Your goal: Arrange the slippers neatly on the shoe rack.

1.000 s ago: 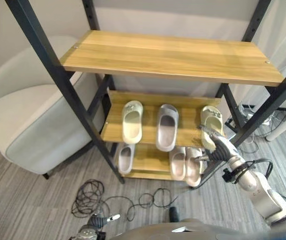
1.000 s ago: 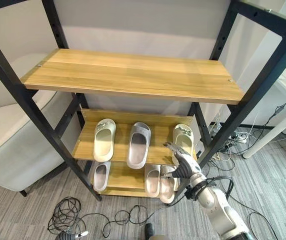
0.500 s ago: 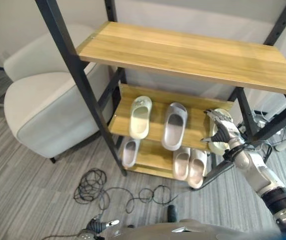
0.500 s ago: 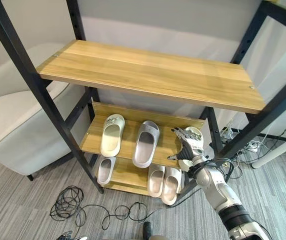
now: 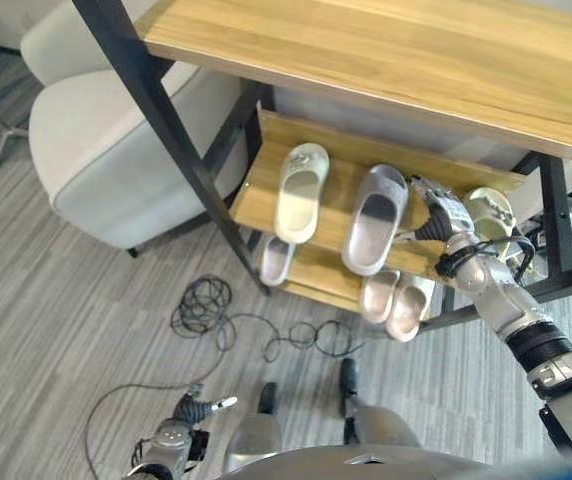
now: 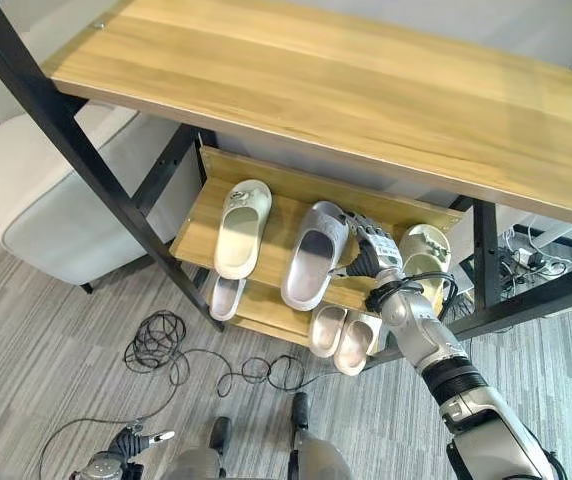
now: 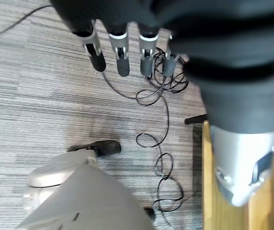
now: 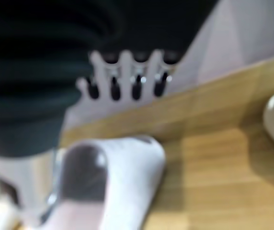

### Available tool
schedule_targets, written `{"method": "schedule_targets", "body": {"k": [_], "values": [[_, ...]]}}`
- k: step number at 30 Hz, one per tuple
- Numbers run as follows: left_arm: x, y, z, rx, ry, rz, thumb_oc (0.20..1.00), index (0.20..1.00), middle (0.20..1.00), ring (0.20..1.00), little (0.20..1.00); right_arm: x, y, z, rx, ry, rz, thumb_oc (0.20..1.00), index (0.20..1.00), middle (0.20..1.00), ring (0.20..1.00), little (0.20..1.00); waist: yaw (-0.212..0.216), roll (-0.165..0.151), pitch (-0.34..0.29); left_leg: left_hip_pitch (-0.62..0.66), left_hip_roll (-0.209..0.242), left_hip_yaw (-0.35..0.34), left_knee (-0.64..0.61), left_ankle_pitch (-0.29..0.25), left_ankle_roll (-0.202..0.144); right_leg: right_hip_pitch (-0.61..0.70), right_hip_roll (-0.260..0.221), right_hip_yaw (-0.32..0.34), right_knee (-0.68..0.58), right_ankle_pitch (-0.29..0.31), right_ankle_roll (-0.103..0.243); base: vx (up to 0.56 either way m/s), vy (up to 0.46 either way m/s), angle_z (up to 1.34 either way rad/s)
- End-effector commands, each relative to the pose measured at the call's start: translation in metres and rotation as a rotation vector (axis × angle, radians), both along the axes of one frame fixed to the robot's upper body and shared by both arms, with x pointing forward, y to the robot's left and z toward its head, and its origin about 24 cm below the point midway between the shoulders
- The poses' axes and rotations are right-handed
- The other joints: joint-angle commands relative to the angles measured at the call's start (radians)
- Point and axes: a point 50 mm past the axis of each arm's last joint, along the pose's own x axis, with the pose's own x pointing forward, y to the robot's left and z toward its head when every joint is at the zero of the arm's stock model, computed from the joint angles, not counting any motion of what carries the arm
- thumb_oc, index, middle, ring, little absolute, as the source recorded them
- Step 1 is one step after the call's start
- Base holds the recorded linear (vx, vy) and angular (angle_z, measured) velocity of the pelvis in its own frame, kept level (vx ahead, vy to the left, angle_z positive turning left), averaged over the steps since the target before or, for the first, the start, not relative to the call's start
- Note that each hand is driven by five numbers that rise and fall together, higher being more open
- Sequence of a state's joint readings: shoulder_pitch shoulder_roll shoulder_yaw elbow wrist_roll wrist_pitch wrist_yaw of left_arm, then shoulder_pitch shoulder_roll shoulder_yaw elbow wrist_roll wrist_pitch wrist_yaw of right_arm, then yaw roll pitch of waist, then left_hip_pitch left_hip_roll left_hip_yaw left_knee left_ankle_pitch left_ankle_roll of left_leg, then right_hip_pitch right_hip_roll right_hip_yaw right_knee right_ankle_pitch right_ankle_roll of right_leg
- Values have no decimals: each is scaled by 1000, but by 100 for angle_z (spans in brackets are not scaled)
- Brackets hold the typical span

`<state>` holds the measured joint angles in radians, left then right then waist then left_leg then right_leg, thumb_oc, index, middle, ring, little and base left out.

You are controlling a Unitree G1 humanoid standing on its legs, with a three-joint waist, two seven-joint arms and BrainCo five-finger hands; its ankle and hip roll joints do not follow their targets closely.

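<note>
The middle shelf [image 5: 331, 205] of the wooden shoe rack carries three slippers: a cream one [image 5: 299, 190] at the left, a grey one [image 5: 374, 218] in the middle and a cream one [image 5: 493, 215] at the right. My right hand [image 5: 446, 212] reaches in between the grey slipper and the right cream one, just above the shelf. Its fingers [image 8: 127, 81] are straight and open, stretched past the grey slipper [image 8: 108, 177] and holding nothing. On the bottom shelf lie a grey slipper [image 5: 274, 262] and a pinkish pair [image 5: 396, 300]. My left hand [image 5: 181, 435] hangs open low over the floor.
The wide top shelf [image 5: 386, 50] overhangs the middle one. Black slanted rack posts [image 5: 166, 130] stand at the front left and right. A white armchair [image 5: 116, 150] sits left of the rack. Loose black cables [image 5: 206, 305] lie on the grey floor before it.
The camera has tipped down and shifted. My right hand has moved from the front of the right cream slipper leftward into the gap beside the grey slipper.
</note>
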<state>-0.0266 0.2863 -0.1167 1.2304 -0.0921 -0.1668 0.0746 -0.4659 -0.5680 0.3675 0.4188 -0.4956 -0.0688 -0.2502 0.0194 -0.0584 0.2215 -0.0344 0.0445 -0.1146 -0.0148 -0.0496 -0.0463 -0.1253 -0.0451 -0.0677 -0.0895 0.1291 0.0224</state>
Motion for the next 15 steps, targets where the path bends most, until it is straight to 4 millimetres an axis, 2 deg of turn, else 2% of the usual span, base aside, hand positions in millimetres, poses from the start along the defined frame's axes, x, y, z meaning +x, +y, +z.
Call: {"method": "schedule_targets", "body": {"k": [1,8,15], "values": [[24,8,12,41,-95,-23,1000,1000,1000,1000,1000,15,5,38,31,-157,10,1000,1000,1000,1000,1000,24,3,19,-49,-1,10,69,-30,9,-33,-27,55,230,-184,72,-12,-5,9],[35,7,17,47,-139,-17,1000,1000,1000,1000,1000,25,-7,44,-15,-190,-81,1000,1000,1000,1000,1000,33,8,46,-89,-7,-3,80,-22,6,-68,-32,44,247,-183,74,-14,-2,4],[41,8,20,53,-163,-12,1000,1000,1000,1000,1000,34,-18,61,-8,-233,-140,1000,1000,1000,1000,1000,44,12,61,-119,-12,-10,80,-10,5,-91,-36,37,247,-175,76,-16,3,6]]}}
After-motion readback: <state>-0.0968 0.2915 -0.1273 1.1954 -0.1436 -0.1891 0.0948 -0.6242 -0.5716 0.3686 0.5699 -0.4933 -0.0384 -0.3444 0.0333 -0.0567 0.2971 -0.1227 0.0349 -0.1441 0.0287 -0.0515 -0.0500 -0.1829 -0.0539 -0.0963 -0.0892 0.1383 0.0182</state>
